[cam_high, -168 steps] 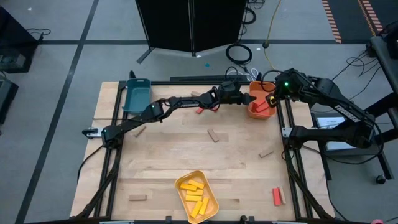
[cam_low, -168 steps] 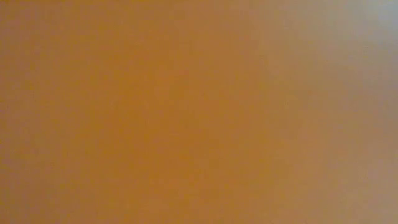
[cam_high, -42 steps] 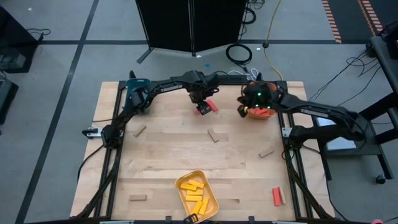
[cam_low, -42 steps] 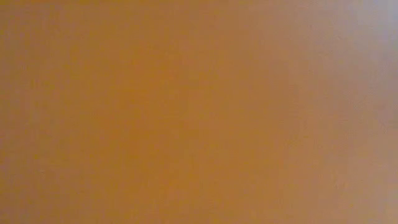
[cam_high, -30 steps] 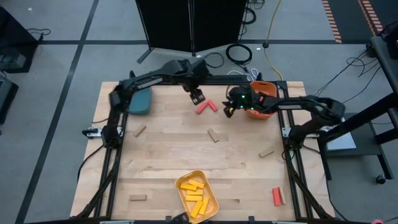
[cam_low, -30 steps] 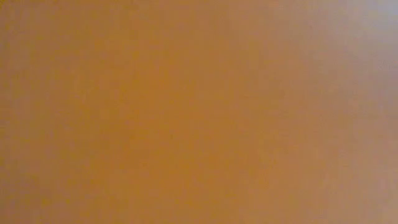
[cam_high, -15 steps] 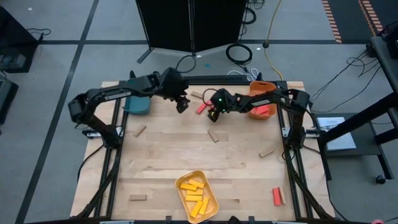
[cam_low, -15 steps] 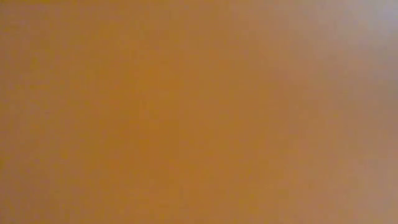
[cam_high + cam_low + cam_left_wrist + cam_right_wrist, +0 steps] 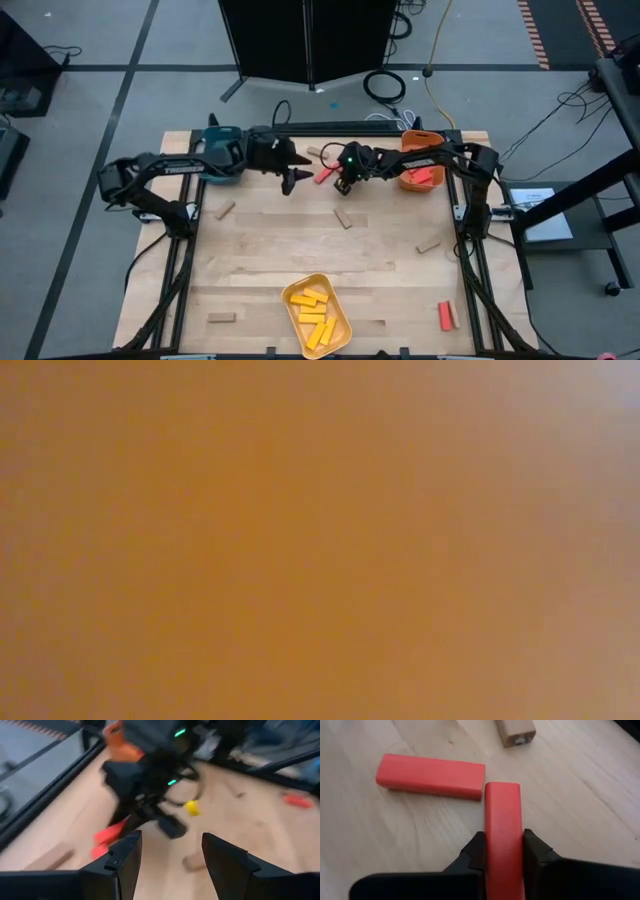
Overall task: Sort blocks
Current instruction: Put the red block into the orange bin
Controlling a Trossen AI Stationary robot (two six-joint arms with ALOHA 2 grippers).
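Observation:
Two red blocks lie at the far middle of the table. My right gripper (image 9: 340, 184) is shut on one of them (image 9: 503, 820). The other red block (image 9: 431, 776) lies crosswise just beyond its far end. My left gripper (image 9: 297, 180) hangs open just left of them with nothing between its fingers (image 9: 170, 865). Several tan blocks (image 9: 343, 218) lie scattered on the table, and another red block (image 9: 445, 315) lies near the right front corner. Several yellow blocks fill the yellow tray (image 9: 317, 315). My right gripper pinches the red block's two long sides (image 9: 492, 845) between its two fingers, at the end nearest the gripper. The fingers slant down from the table's right and lie along the block. The block lies flat on the table.
The orange tray (image 9: 420, 170) with red blocks stands at the far right. The teal tray (image 9: 220, 158) stands at the far left. A tan block (image 9: 516, 732) lies just beyond the red pair. A black frame runs around the table. The low view shows only an orange-brown blur.
My right gripper has gone toward the table's left, from beside the orange tray to the two red blocks, and has sunk onto them. My left gripper has drawn back toward the table's left and come up, tipping from pointing downward to nearly level. The red blocks have stayed put.

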